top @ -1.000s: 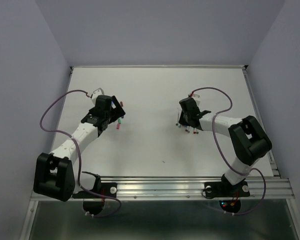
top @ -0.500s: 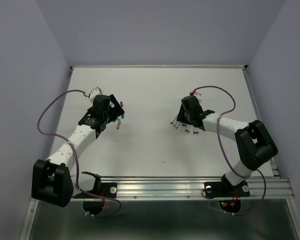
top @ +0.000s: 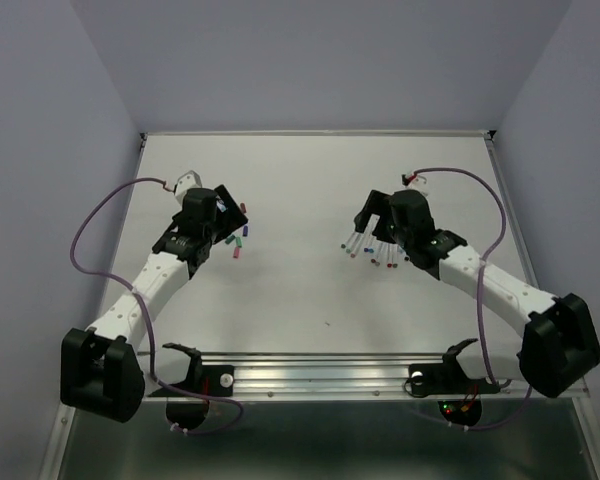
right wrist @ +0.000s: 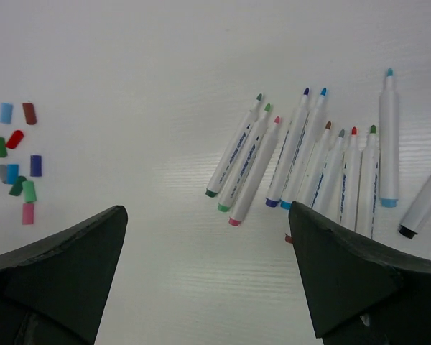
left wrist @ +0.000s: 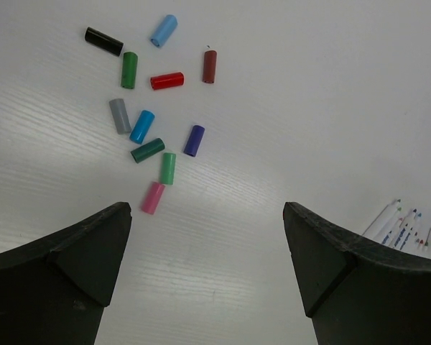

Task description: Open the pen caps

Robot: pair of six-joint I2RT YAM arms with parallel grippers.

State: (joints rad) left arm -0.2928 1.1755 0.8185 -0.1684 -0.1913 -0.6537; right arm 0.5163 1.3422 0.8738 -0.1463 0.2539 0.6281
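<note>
Eleven pen caps point(left wrist: 141, 126) loose (scattered); pens point(right wrist: 289, 147) uncapped, grouped

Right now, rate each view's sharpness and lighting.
Top external: even light, soft shadows on the table, pens too tiny for detail. Left wrist: caps sharp, with a mild bright patch on the table at left. Right wrist: pens sharp but barrel print unreadable, caps small at the left edge.
</note>
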